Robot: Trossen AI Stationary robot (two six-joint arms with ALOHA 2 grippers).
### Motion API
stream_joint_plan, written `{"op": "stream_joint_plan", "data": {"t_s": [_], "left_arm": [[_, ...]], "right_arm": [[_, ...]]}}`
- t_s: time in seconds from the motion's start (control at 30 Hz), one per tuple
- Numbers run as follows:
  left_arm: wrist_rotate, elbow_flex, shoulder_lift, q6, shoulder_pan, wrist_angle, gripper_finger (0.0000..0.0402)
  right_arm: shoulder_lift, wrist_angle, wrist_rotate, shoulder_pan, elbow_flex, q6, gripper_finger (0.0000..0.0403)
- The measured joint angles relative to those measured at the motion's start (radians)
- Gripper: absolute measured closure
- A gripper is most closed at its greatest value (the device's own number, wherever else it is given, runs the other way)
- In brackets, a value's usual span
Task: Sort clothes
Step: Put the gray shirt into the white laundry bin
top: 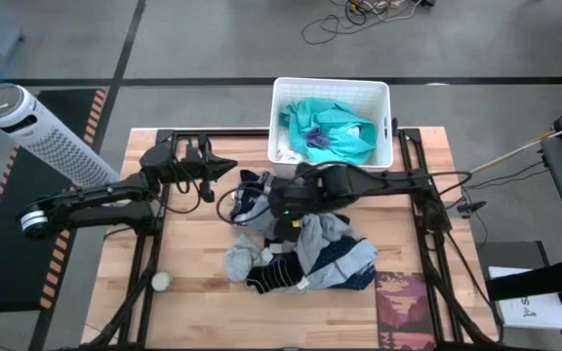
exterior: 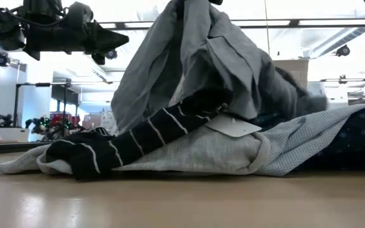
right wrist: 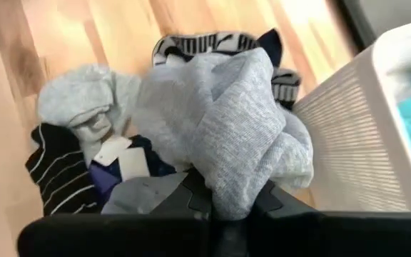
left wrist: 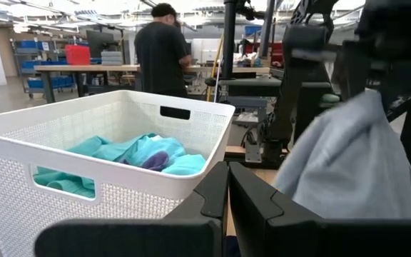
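Note:
My right gripper (top: 283, 207) is over the clothes pile at the table's middle, shut on a light grey garment (right wrist: 227, 114), which also shows in the low view (exterior: 195, 57). Under it lie a black sock with white stripes (exterior: 138, 136), a navy piece with white print (right wrist: 212, 43), a dark blue dotted garment (exterior: 353, 139) and a grey knit piece (right wrist: 84, 96). A teal garment (top: 332, 132) lies in the white basket (top: 383, 93). My left gripper (top: 228, 167) is shut and empty above the table, left of the pile and near the basket. My right gripper pinches a bunched fold of the light grey garment (right wrist: 227, 182) between its two fingers, which come from above and point down. The garment is drawn up into a tent shape (exterior: 170, 69); its lower part rests on the pile.
The white basket stands at the table's far edge, right beside the pile. A dark red patterned mat (top: 405, 307) lies at the near right. A small pale ball-like thing (top: 162, 282) lies at the near left. A person (left wrist: 161, 46) stands in the room beyond the table.

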Motion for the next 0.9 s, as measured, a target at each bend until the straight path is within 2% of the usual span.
{"op": "stream_joint_plan", "data": {"t_s": [0.2,0.53,0.9], "left_arm": [[0.0,0.0,0.0,0.0,0.0,0.005,0.0402],[-0.001,0.0,0.0,-0.011,0.0,0.018,0.0402],[-0.002,0.0,0.012,-0.026,0.0,0.02,0.0402]], "right_arm": [[-0.052,0.089,0.069,0.003,-0.001,-0.044,0.0394],[-0.112,0.323,0.086,-0.007,0.0,-0.232,0.0395],[-0.175,0.474,0.327,-0.031,0.0,-0.368,0.0395]]}}
